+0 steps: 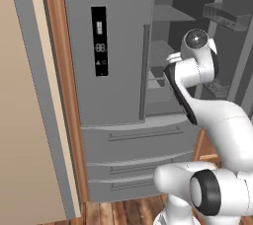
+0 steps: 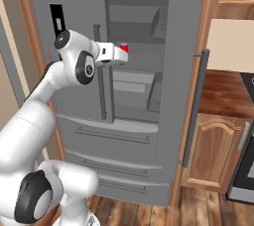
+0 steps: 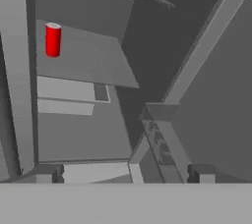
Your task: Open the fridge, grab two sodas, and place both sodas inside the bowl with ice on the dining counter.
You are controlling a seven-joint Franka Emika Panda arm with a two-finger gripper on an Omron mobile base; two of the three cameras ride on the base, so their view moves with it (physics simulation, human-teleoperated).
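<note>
Red can (image 2: 124, 47) half-hidden behind tool (image 2: 124, 56)

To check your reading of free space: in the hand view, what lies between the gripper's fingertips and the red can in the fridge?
Nothing stands between. In the hand view, bare grey shelf separates the open gripper from the red can, upright on a shelf of the fridge.
</note>
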